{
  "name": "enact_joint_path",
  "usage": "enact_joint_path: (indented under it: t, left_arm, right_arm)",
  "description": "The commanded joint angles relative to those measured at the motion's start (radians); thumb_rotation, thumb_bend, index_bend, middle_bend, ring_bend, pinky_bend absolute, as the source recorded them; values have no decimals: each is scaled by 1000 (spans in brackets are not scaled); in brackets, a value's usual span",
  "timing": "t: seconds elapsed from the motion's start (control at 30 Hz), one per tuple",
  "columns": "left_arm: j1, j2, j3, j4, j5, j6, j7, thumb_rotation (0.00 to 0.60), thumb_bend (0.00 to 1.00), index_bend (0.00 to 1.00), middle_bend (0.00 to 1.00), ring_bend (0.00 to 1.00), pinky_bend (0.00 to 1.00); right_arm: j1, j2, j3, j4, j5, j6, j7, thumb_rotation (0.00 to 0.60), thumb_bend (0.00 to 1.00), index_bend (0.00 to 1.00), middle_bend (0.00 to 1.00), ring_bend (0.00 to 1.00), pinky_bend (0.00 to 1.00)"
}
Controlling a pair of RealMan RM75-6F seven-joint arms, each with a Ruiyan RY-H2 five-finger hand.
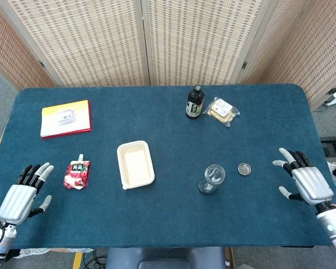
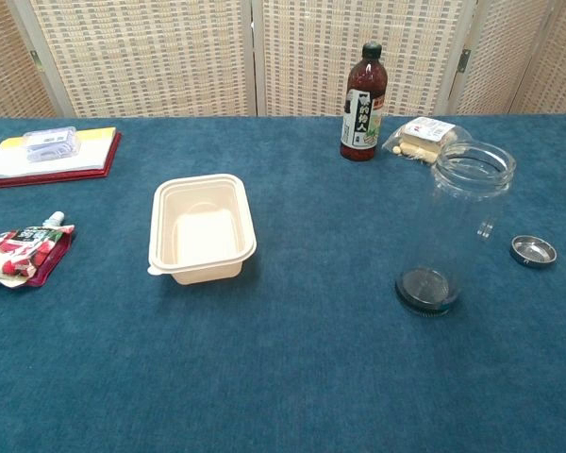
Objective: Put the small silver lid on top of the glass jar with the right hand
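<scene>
The clear glass jar (image 1: 212,179) (image 2: 456,229) stands upright and uncovered right of the table's middle. Just to its right the small silver lid (image 1: 244,168) (image 2: 533,250) lies flat on the blue cloth. My right hand (image 1: 306,180) hovers near the table's right front edge, well to the right of the lid, fingers spread and holding nothing. At the left front corner my left hand (image 1: 21,194) also has its fingers apart and is empty. Neither hand shows in the chest view.
A cream plastic tray (image 1: 135,164) sits left of the jar. A dark sauce bottle (image 1: 194,102) and a wrapped snack (image 1: 222,111) stand behind it. A red pouch (image 1: 77,173) and a red-edged booklet (image 1: 66,118) lie at the left.
</scene>
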Motion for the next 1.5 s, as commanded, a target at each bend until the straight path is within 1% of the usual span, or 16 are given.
enact_joint_path:
  t: [0.03, 0.2, 0.33, 0.47, 0.73, 1.17, 1.5]
  left_arm:
    - [2, 2, -4, 0, -7, 3, -4, 600, 373, 0, 47, 0, 0]
    - [4, 6, -8, 0, -11, 8, -12, 600, 373, 0, 47, 0, 0]
    - [8, 8, -10, -2, -11, 14, -14, 600, 374, 0, 47, 0, 0]
    - [10, 10, -12, -2, -12, 19, -17, 600, 373, 0, 47, 0, 0]
    - [11, 9, -13, -3, -9, 22, -15, 600, 374, 0, 47, 0, 0]
    - [19, 19, -17, -7, -4, 41, -32, 600, 374, 0, 47, 0, 0]
    - [27, 29, -17, -10, 8, 61, -49, 600, 374, 0, 47, 0, 0]
  right_arm:
    - [72, -10, 31, 31, 53, -99, 41, 600, 322, 320, 0, 0, 0]
    - [124, -54, 45, 87, 100, -182, 38, 600, 340, 379, 0, 0, 0]
    - [164, -97, 49, 141, 137, -250, 24, 600, 369, 397, 0, 0, 0]
    - [190, -133, 45, 181, 159, -295, 2, 600, 387, 411, 0, 0, 0]
    - [224, -179, 44, 229, 197, -342, -33, 600, 405, 484, 0, 0, 0]
    - [281, -258, 40, 297, 249, -413, -94, 600, 414, 500, 0, 0, 0]
    - [312, -301, 40, 329, 292, -441, -147, 600, 415, 516, 0, 0, 0]
